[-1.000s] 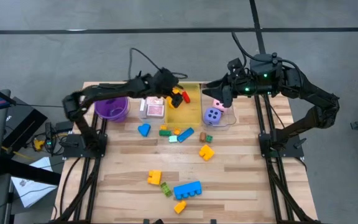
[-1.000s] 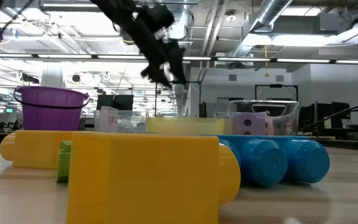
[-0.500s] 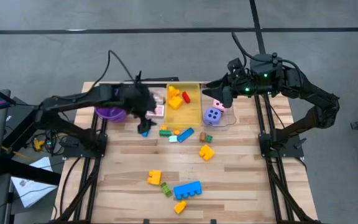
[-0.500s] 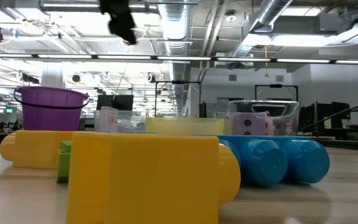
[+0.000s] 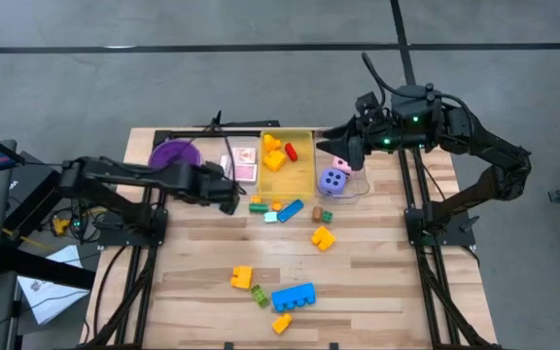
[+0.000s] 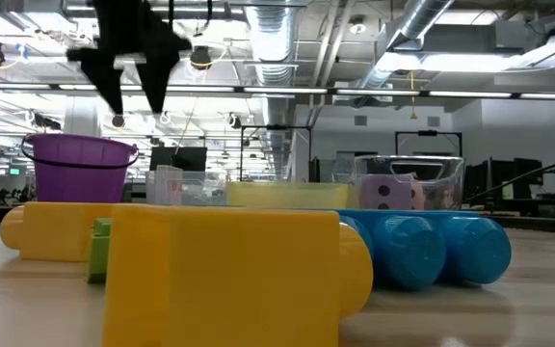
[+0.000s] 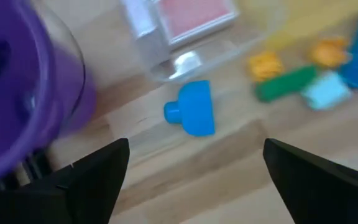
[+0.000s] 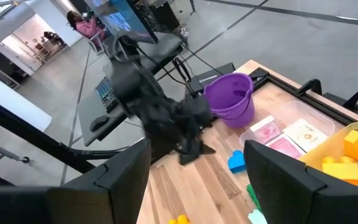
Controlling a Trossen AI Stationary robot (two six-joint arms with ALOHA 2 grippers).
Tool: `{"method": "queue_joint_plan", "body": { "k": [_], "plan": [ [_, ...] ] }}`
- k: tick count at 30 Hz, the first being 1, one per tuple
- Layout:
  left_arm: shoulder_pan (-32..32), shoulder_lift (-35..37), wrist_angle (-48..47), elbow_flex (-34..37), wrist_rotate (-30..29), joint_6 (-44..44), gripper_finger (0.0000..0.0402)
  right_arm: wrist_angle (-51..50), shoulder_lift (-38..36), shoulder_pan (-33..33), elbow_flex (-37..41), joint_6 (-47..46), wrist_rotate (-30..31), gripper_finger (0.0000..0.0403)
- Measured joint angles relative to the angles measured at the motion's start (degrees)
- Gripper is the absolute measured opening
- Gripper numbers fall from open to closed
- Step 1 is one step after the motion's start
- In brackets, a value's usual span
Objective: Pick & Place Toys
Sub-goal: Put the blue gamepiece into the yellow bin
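- The left gripper (image 5: 229, 199) hung above the table's left half, just in front of the clear bin (image 5: 240, 167) that held the red-and-white playing cards (image 5: 244, 163), with the purple bowl (image 5: 173, 158) to its outer side.
- Its two dark fingers (image 7: 86, 177) stood wide apart with nothing between them.
- The blue block (image 7: 192, 109) lay on the bare wood right under that spread gripper, framed between the fingers in the left wrist view and touching neither.
- That block was bright blue, a squat body with one round stud at one end, lying alone beside the clear bin's front edge.
- To its side lay a small cluster: a green block (image 7: 286, 83), an orange piece (image 7: 266, 63) and a pale teal piece (image 7: 325, 91), close together.
- The right gripper (image 5: 343, 148) waited over the far right of the table, above the second clear bin (image 5: 356, 187) holding the pink die (image 5: 340, 163) and the purple die (image 5: 333, 180); its fingers stood apart and empty.
- The yellow bin (image 5: 304, 167) between the two clear ones held yellow, orange and red blocks.
- Nearer the front edge lay more blocks, among them a long blue block (image 5: 294, 297) and a yellow block (image 5: 241, 278).
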State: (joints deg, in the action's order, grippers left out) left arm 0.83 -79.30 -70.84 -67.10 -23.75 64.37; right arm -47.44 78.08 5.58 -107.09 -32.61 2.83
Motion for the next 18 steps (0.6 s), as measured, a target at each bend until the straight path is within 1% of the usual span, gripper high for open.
{"method": "queue_joint_plan", "body": {
  "k": [3,5,7,12,18],
  "plan": [
    [-1.5,-1.2,6.8,4.8,0.2,2.2,0.0376,0.1,0.0,0.0,0.0,-0.2,0.0,0.025],
    [-2.6,-1.9,12.6,7.6,1.8,1.6,0.0376,0.1,0.0,0.0,0.0,-0.3,0.0,0.025],
    [-3.7,-2.6,16.4,10.3,3.5,0.8,0.0375,0.1,0.0,0.0,0.0,-0.4,0.0,0.025],
    [-5.8,-4.2,20.3,15.3,6.1,0.7,0.0375,0.1,0.0,-0.4,0.0,-0.6,0.0,0.025],
    [-6.4,-4.0,21.7,17.3,6.2,0.6,0.0374,0.1,0.0,-0.3,0.0,-0.9,0.0,0.025]
  ]
}}
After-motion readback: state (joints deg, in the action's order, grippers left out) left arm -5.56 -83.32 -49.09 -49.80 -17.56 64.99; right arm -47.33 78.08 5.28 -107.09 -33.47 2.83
